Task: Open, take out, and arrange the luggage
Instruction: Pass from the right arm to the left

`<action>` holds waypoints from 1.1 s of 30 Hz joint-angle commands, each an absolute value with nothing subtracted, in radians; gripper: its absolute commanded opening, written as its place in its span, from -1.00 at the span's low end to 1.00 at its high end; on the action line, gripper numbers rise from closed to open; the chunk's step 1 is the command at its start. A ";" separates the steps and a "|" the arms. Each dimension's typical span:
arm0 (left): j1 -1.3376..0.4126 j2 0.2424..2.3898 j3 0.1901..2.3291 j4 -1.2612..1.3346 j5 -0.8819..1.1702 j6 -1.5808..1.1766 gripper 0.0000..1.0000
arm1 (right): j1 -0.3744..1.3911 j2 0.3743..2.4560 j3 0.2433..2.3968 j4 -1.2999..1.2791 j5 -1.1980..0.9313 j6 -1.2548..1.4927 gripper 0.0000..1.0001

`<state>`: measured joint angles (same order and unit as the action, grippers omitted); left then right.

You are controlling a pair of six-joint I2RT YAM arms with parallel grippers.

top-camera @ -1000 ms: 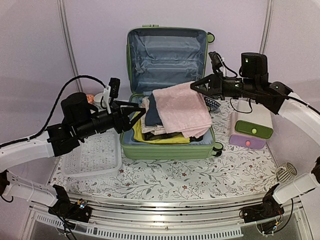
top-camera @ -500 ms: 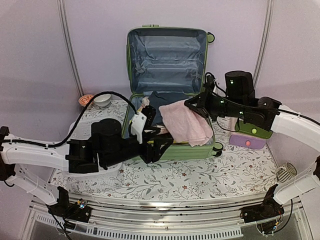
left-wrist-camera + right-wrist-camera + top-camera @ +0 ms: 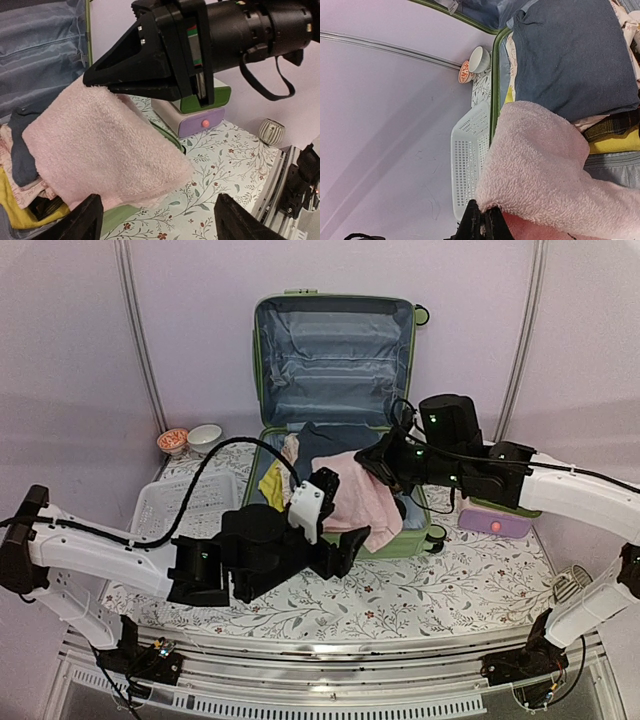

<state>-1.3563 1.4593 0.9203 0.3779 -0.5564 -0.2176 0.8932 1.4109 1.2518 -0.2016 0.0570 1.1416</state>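
I have the large light-green hard-shell suitcase (image 3: 335, 350) lying open at the back middle of the floral-print surface (image 3: 470, 570), its lid standing upright and folded clothes (image 3: 320, 440) stacked inside. My right claw (image 3: 482, 220) is clenched on a corner of a fluffy pink towel (image 3: 362, 495), held above the suitcase's front. My left claw (image 3: 157, 210) hangs just in front of the towel, jaws spread, grasping nothing.

Luggage (image 3: 335, 350) mid-table, clothes (image 3: 320, 440) inside, towel (image 3: 360, 502) over its front edge, basket (image 3: 165, 508) left, box (image 3: 495, 523) right, bowls (image 3: 205, 436) behind basket
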 commanded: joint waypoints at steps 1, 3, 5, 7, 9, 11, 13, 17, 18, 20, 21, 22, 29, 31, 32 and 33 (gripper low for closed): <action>-1.376 1.519 0.987 0.399 -0.691 -0.252 0.62 | 0.922 1.428 1.296 -0.169 0.103 1.173 -0.95; -1.379 1.559 1.030 0.363 -0.723 -0.259 0.66 | 0.929 1.436 1.296 -0.165 0.102 1.181 -0.95; -1.379 1.598 1.075 0.311 -0.747 -0.279 0.68 | 0.932 1.441 1.301 -0.164 0.101 1.187 -0.95; -1.379 1.622 1.103 0.276 -0.757 -0.297 0.68 | 0.937 1.444 1.306 -0.163 0.099 1.193 -0.95; -1.379 1.634 1.113 0.267 -0.758 -0.316 0.69 | 0.942 1.445 1.310 -0.158 0.098 1.196 -0.95; -1.378 1.644 1.125 0.242 -0.759 -0.341 0.68 | 0.950 1.449 1.314 -0.150 0.100 1.199 -0.95; -1.375 1.660 1.149 0.202 -0.771 -0.368 0.67 | 0.955 1.455 1.321 -0.151 0.101 1.198 -0.95; -1.369 1.709 1.227 0.073 -0.808 -0.423 0.64 | 0.962 1.466 1.326 -0.153 0.112 1.201 -0.95; -1.367 1.723 1.245 0.045 -0.815 -0.440 0.63 | 0.963 1.468 1.327 -0.154 0.117 1.202 -0.95; -1.364 1.744 1.274 -0.004 -0.826 -0.462 0.59 | 0.962 1.470 1.327 -0.157 0.125 1.203 -0.95; -1.361 1.750 1.283 -0.027 -0.829 -0.475 0.53 | 0.963 1.470 1.327 -0.159 0.130 1.205 -0.95; -1.360 1.754 1.288 -0.049 -0.831 -0.489 0.43 | 0.962 1.468 1.327 -0.162 0.135 1.204 -0.95; -1.330 1.656 1.222 -0.104 -0.806 -0.452 -0.83 | 0.962 1.448 1.328 -0.201 0.225 1.162 -0.92; -1.306 1.608 1.215 -0.139 -0.746 -0.407 -1.00 | 0.953 1.439 1.327 -0.210 0.242 1.128 -0.85; -1.295 1.585 1.214 -0.159 -0.723 -0.378 -1.00 | 0.946 1.434 1.327 -0.215 0.243 1.114 -0.81; -1.286 1.561 1.214 -0.178 -0.697 -0.348 -1.00 | 0.935 1.432 1.326 -0.218 0.237 1.094 -0.77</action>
